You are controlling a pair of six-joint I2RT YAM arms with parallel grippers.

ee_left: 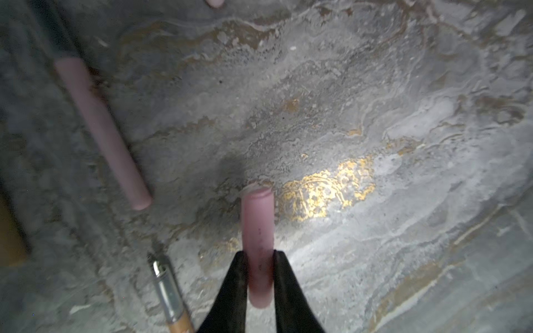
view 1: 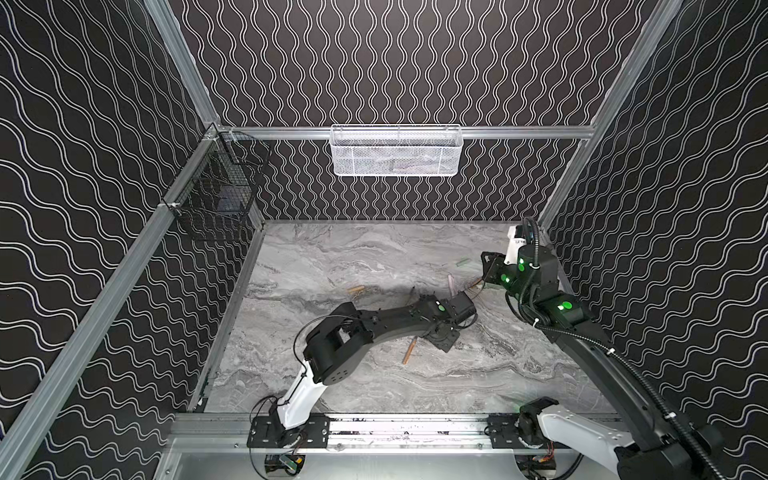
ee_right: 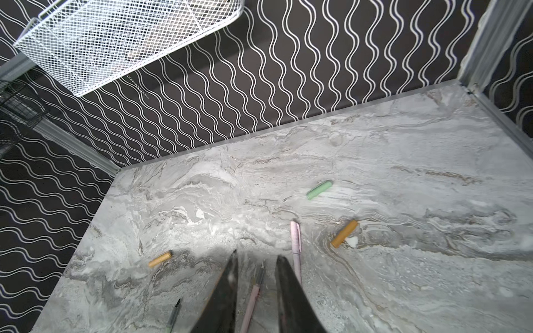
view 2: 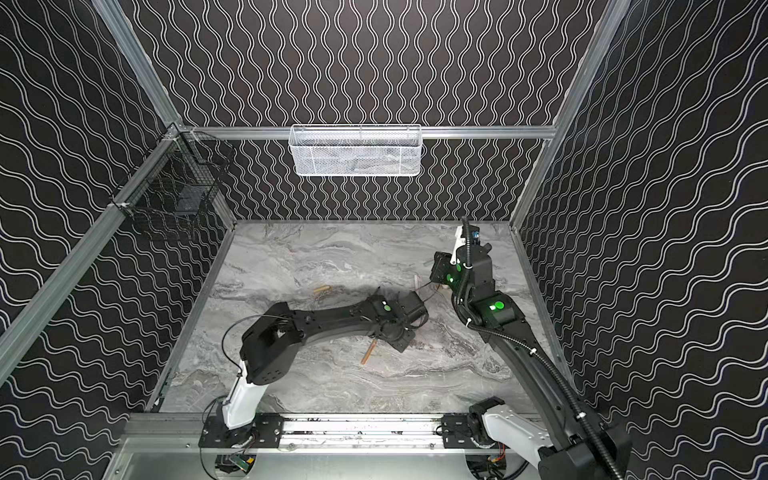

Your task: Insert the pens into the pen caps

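Marble-grey tabletop (view 1: 332,257) carries the whole set, and in a top view little looks finished. A tan-orange pen (view 1: 409,351) lies bare near the middle, just beside the left arm's wrist. A tan-orange cap (view 1: 356,289) sits well apart from it, farther back and to the left. The green cap (view 1: 461,262) rests alone at the far right. Both arms reach toward the right of the table, and their claws are too small to read from up here.

In the left wrist view, the left gripper (ee_left: 259,255) pinches a pink cap (ee_left: 257,219) between its jaws and holds it clear of the marble. The same tan-orange pen (ee_left: 173,299) as in the top view, its silver collar uncovered, lies just beside the claw. A pink barrel (ee_left: 103,129) lies farther off, and I cannot tell which pen it belongs to.

In the right wrist view, the right gripper (ee_right: 258,254) has its jaws a little apart and grips nothing. They are spread wider than the uncapped pink pen (ee_right: 253,294) lying on the marble beneath and between them, dark tip pointing away. Just to the right lies a capped pink pen (ee_right: 295,245). The green pen (ee_right: 173,315) lies bare to the left, and a second tan-orange cap (ee_right: 344,233) lies loose to the right.

By my judgement one pen of five is done. The pink pair is in progress, with the cap lifted and the pen not yet picked up. The green pen and both tan-orange pens remain.
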